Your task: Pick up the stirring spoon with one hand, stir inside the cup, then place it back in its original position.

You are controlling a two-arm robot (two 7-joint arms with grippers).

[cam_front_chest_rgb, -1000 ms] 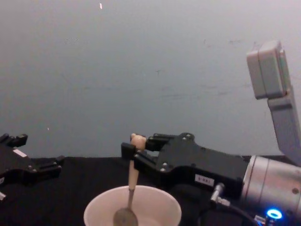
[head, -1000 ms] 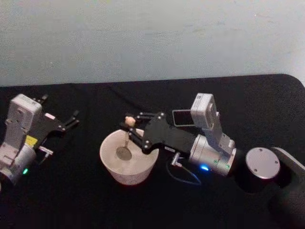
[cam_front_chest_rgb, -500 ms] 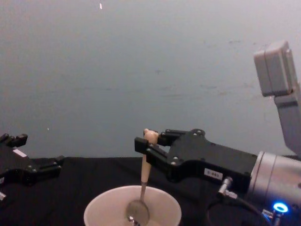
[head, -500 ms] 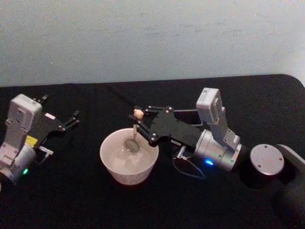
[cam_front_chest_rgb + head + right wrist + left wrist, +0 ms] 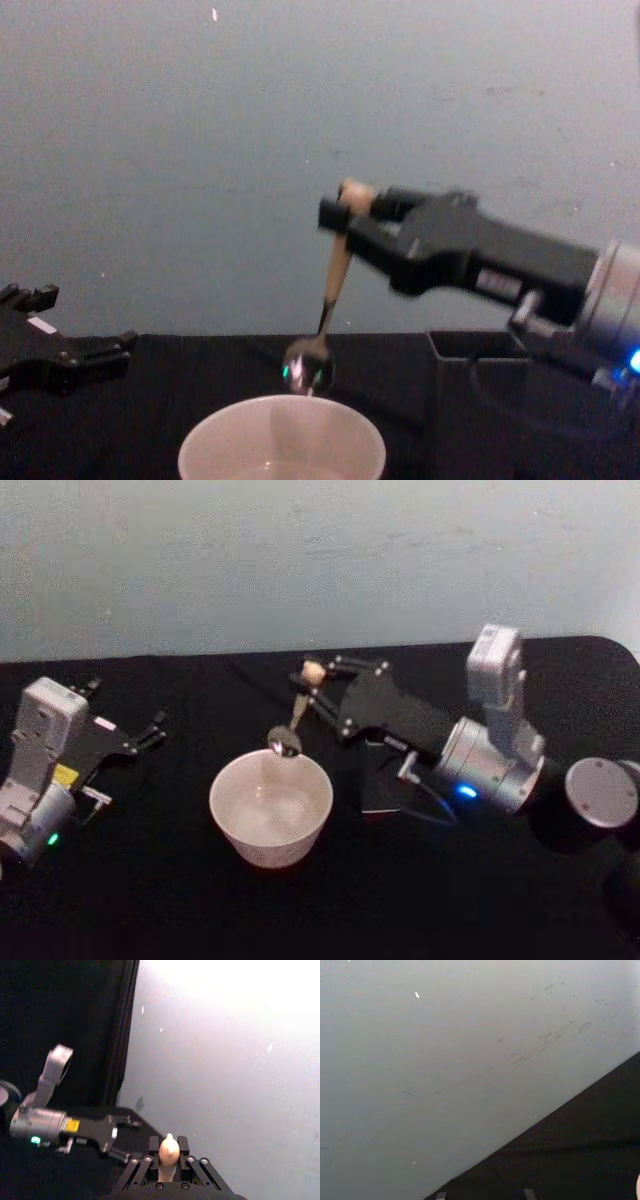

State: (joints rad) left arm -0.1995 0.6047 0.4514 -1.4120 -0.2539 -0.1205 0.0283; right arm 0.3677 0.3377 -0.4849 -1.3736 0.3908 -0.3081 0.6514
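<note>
The wide cup sits on the black desk, with the dark holder to its right. The left claw is parked, fingers apart. The right claw is clamped on the beige handle of the stirring spoon, whose bowl hangs just above the cup's far rim. The spoon looks light, stiff and probably slick, so the handle is the best place to hold it.

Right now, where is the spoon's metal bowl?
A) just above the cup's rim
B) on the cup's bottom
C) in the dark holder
A: the right gripper holds the stirring spoon with its bowl hanging clear above the rim of the cup.
</note>
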